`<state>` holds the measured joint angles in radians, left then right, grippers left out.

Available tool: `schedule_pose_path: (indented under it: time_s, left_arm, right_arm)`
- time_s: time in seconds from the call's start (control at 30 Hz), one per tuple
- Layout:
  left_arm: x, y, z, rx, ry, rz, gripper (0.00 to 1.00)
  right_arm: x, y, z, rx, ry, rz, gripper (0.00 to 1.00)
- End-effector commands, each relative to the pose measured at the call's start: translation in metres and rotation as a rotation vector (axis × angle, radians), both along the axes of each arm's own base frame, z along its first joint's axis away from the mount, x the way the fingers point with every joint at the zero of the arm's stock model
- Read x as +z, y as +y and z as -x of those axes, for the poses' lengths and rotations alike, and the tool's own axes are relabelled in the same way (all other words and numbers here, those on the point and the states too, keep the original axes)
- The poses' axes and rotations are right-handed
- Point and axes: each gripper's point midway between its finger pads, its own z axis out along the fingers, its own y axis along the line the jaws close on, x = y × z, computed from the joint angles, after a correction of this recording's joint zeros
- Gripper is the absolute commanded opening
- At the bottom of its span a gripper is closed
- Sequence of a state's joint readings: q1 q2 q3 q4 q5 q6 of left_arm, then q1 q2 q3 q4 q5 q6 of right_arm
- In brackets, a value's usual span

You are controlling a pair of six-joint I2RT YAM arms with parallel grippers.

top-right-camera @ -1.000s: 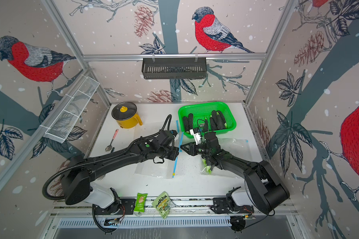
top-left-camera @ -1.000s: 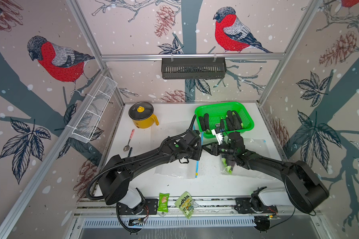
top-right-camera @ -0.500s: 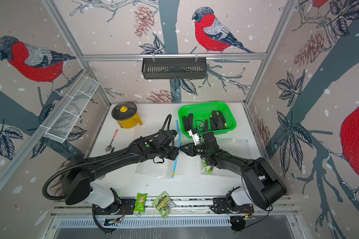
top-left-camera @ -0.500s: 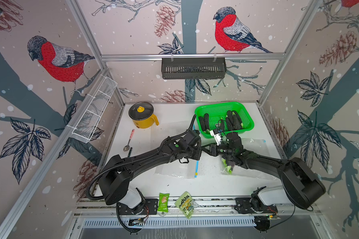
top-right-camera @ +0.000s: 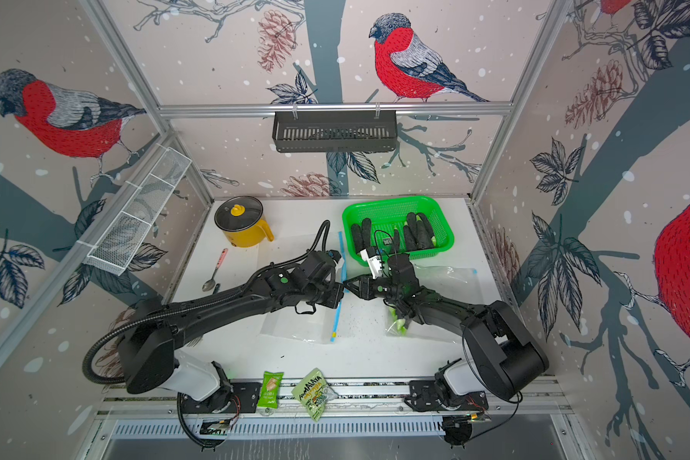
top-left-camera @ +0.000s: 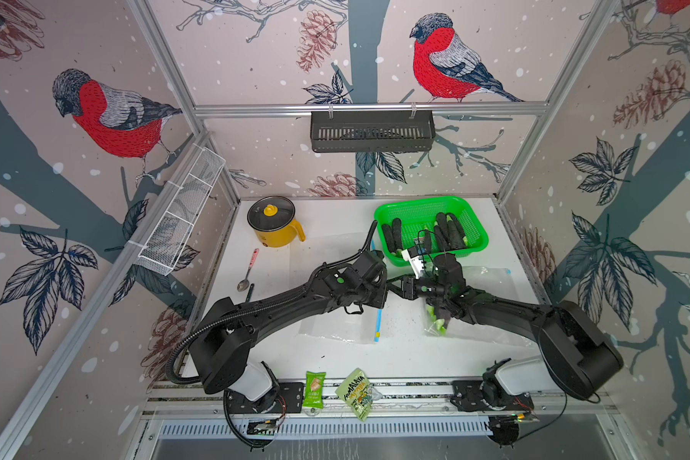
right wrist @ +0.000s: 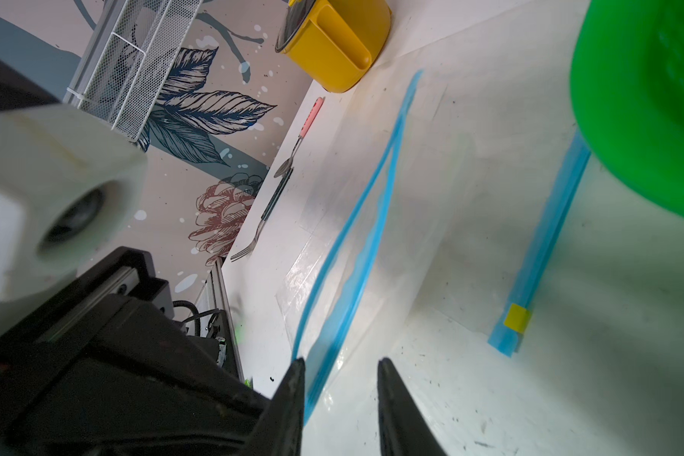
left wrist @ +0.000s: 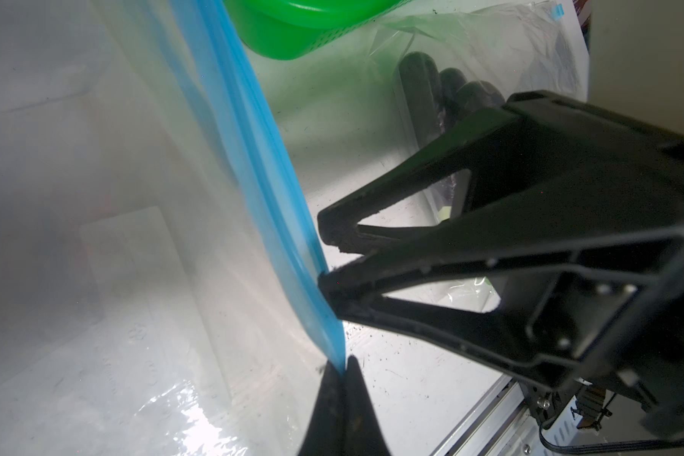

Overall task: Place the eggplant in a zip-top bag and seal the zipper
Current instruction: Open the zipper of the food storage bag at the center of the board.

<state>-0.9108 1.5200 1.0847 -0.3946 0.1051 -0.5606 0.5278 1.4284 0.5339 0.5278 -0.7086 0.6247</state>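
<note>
1. Left gripper (left wrist: 342, 365): tapered black jaws clenched on the blue zipper (left wrist: 253, 138) of the clear, glossy bag (left wrist: 135, 276), whose mouth is held up above the white table (top-left-camera: 375, 358).
2. Right gripper (right wrist: 340, 365): jaws apart, grasping nothing; the zipper strip runs between them, against one finger.
3. Eggplants (top-left-camera: 451, 233): dark, elongated, lying in the green perforated plastic basket (top-left-camera: 479, 239); others sit inside a second film bag (top-left-camera: 490, 278) under the right arm.

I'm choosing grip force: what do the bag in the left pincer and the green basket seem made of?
Bag: thin clear plastic film, glossy, shown by glare and creases. Green basket: apparently rigid moulded plastic, smooth sheen, perforated walls.
</note>
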Motion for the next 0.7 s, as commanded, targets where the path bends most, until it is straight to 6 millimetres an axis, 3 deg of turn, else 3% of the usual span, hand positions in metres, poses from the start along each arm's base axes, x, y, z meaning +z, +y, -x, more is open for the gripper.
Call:
schedule_pose_path:
  time_s: [0.0, 0.1, 0.4, 0.57, 0.67]
  left_arm:
    - [0.005, -0.006, -0.003, -0.011, -0.016, 0.031, 0.0]
    - [0.005, -0.006, -0.003, -0.012, -0.015, 0.029, 0.0]
    - [0.002, -0.006, -0.004, -0.01, -0.015, 0.02, 0.0]
    - [0.002, -0.003, -0.006, 0.003, -0.024, 0.006, 0.0]
    - [0.005, 0.0, -0.008, 0.019, -0.032, 0.0, 0.0]
  right_arm:
    - [0.009, 0.006, -0.005, 0.006, -0.031, -0.026, 0.29]
    - [0.007, 0.008, -0.008, 0.0, -0.027, -0.022, 0.24]
    - [0.012, 0.018, -0.009, 0.022, -0.031, -0.038, 0.23]
    - [0.011, 0.017, -0.008, 0.009, -0.034, -0.028, 0.08]
    - [0.009, 0.012, -0.009, -0.021, -0.035, 0.0, 0.05]
